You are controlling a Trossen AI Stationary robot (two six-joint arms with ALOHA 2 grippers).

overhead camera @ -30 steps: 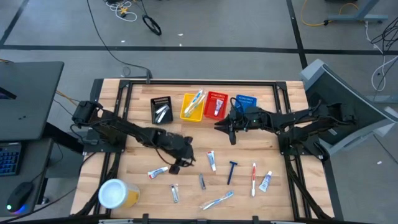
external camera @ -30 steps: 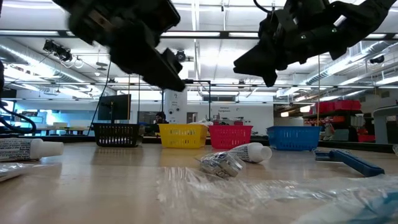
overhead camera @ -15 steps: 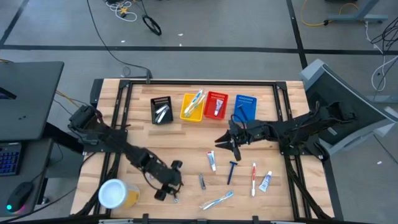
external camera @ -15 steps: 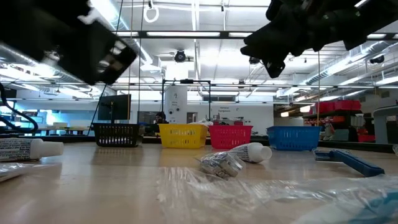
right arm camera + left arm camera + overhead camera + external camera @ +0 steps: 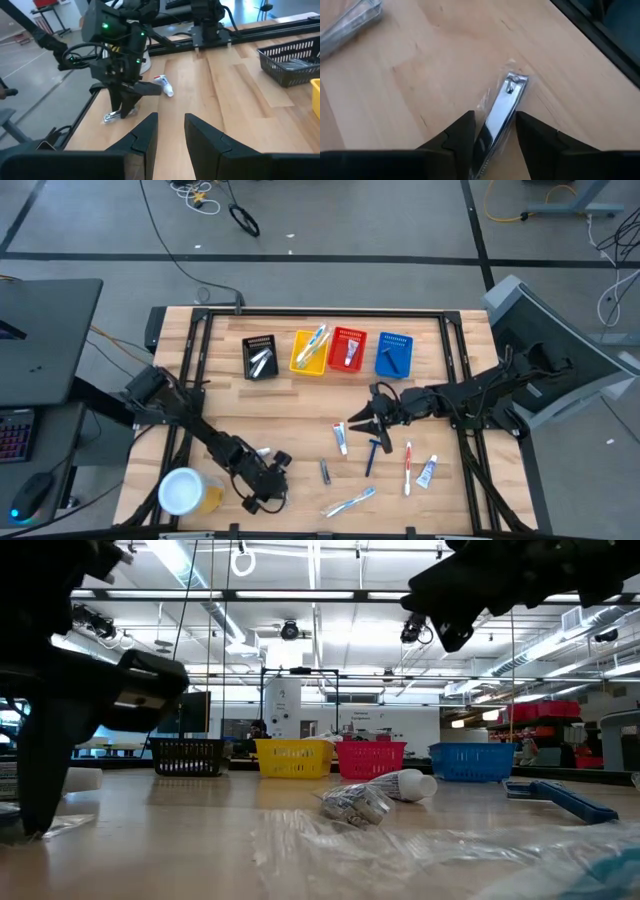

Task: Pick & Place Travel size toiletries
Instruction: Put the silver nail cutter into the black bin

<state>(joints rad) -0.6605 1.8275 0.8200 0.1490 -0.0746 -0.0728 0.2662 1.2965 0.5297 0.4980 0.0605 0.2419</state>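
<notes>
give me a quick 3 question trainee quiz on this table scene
1. True or false: the left gripper has its fingers down on either side of a wrapped nail clipper.
2. Which basket holds toothbrushes? A black basket B yellow basket C blue basket
3. Fill in: the right gripper hovers near the blue-handled ____.

Key: 1 true; 2 B; 3 razor
</notes>
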